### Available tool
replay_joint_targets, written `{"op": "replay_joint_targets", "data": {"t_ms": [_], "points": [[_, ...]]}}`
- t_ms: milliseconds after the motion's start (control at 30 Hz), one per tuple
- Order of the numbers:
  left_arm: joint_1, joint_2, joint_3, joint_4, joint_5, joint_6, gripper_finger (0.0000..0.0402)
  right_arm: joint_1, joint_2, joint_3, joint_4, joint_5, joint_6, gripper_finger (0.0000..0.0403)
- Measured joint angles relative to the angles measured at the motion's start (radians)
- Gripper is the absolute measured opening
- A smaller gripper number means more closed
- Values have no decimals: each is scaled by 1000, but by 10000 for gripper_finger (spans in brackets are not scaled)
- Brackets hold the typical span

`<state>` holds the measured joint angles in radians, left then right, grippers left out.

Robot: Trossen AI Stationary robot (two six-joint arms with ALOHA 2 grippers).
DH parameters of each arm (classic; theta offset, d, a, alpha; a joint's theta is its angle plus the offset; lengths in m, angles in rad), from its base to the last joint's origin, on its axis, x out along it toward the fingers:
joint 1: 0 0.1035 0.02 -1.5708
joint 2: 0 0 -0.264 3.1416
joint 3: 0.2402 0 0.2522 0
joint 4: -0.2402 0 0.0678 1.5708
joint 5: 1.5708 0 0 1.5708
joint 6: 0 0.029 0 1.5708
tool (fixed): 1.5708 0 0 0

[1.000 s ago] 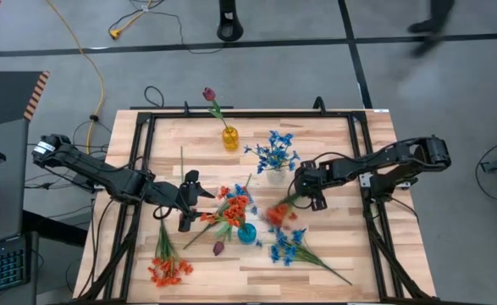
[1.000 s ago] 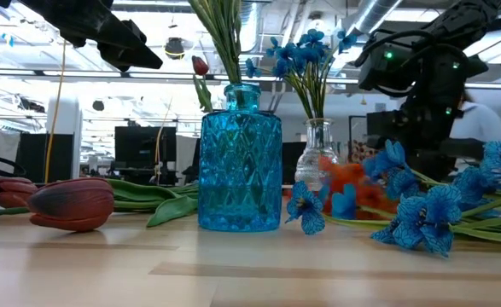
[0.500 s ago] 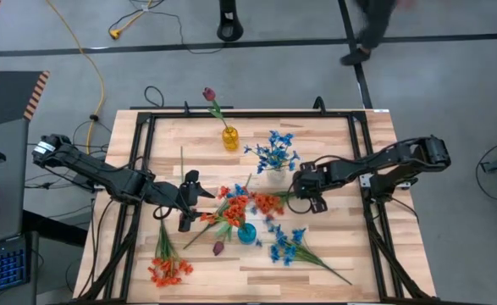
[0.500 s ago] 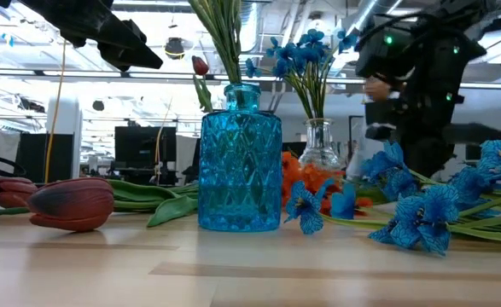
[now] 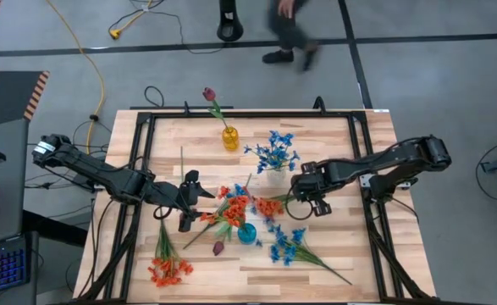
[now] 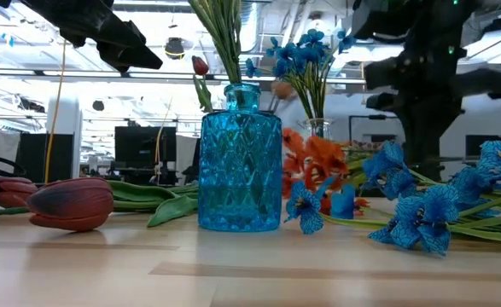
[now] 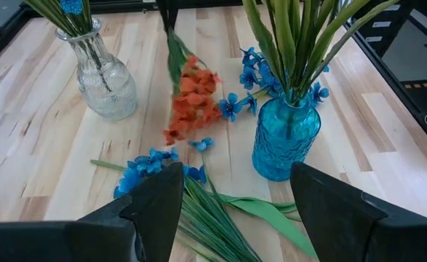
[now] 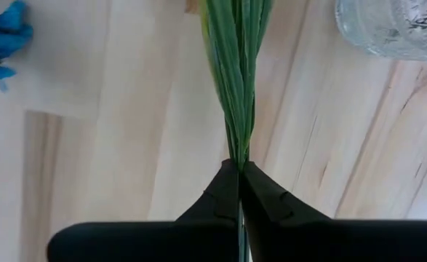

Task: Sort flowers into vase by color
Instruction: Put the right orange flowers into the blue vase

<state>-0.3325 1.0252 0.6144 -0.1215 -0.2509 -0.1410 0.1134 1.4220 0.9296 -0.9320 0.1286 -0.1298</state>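
Two dark maroon buds (image 6: 62, 203) lie nearest the front edge of the worktop (image 5: 358, 263), beside the blue vase (image 6: 240, 169), which already carries green stems with orange-red blossoms (image 5: 235, 206). On the front left corner one more orange spray (image 5: 167, 263) waits flat, and on the front right a loose blue spray (image 5: 289, 246) is spread on the wood, so several flowers are not yet sorted.

A little farther in, my right end effector (image 5: 301, 194) is pressed together on the thin green stem of an orange-red spray (image 5: 270, 205); in its wrist view the fingers (image 8: 260, 196) meet on the bundle of stems (image 8: 236, 80). I hold the spray by the stem and not by the blossoms, I think because the stem is the firm part and the head then hangs free toward the blue vase, where the same colour is collected. The blossoms are now just beside that vase, above the worktop.

My left end effector (image 5: 187, 202) is spread and hovers on the other side of the blue vase, holding nothing, as if waiting for its turn.

Farther back stands the clear vase (image 5: 275, 172) with blue blossoms (image 5: 273, 151), and behind it the small yellow vase (image 5: 230, 138) with one maroon bud (image 5: 208, 93). Beyond the worktop a person (image 5: 289, 30) walks over the floor.
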Motion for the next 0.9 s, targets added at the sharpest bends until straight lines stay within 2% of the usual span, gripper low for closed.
{"op": "replay_joint_targets", "data": {"t_ms": [200,500,700,900], "points": [[0,0,0,2,0,0,242,18,-87,6,-41,1,37,24],[0,0,0,8,0,1,242,18,-353,6,-36,28,81,30],[0,0,0,8,-42,2,242,18,-502,6,95,68,80,28],[0,-1,0,7,-43,2,242,18,-560,6,258,67,75,30]]}}
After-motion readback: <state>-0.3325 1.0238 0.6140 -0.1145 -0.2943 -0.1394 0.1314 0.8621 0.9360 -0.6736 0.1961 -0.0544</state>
